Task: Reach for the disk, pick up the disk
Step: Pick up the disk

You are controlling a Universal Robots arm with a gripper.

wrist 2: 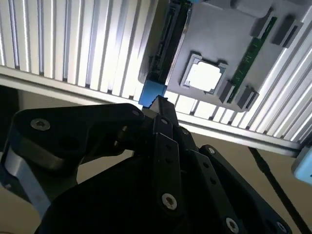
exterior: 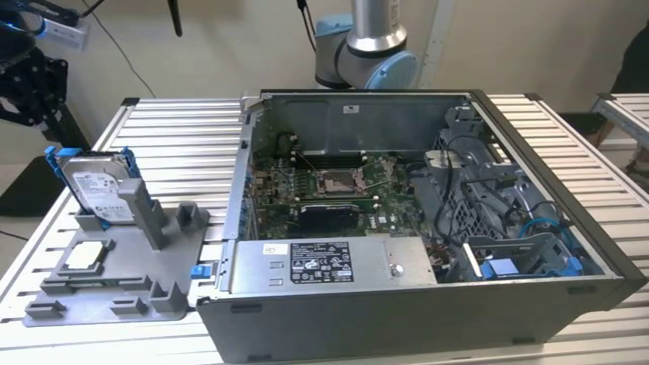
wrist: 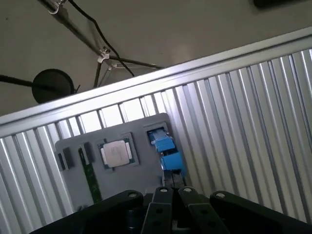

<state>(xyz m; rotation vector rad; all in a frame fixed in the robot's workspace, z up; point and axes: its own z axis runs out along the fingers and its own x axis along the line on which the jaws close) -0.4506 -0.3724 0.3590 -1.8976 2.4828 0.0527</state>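
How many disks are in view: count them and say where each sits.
1. The disk stands upright in the grey holder at the exterior view's left, beside the open computer case. The case's blue bays could hide another.

An open computer case fills the centre and right of the exterior view, a grey power supply along its near edge. At lower left, a grey holder tray carries a square processor chip.
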